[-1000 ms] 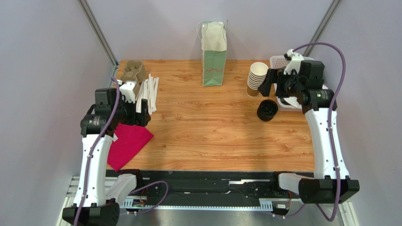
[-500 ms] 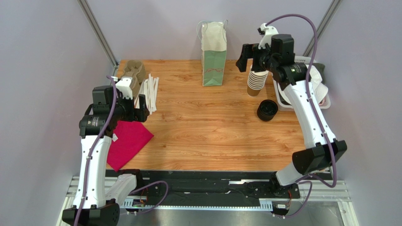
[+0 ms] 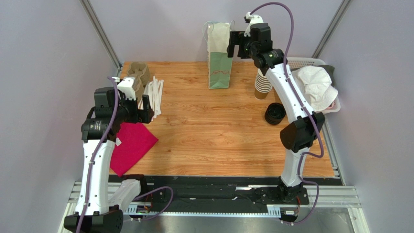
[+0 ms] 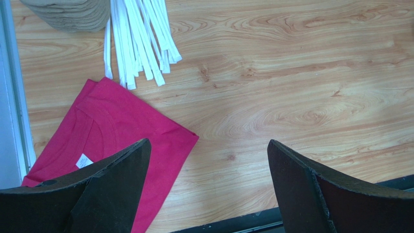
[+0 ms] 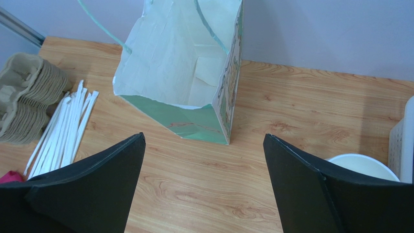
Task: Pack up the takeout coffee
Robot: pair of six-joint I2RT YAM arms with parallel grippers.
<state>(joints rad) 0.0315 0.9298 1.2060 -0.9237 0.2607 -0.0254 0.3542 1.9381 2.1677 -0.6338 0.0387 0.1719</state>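
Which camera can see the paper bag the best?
The right wrist view. It is close to the paper bag and looks down into its open top. The top view shows it small, standing at the far edge of the table. The left wrist view misses it.

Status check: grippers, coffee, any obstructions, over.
Left gripper open, empty, above table. Right gripper open, empty, by open paper bag. Lidded coffee not in view. Nothing blocks bag mouth.
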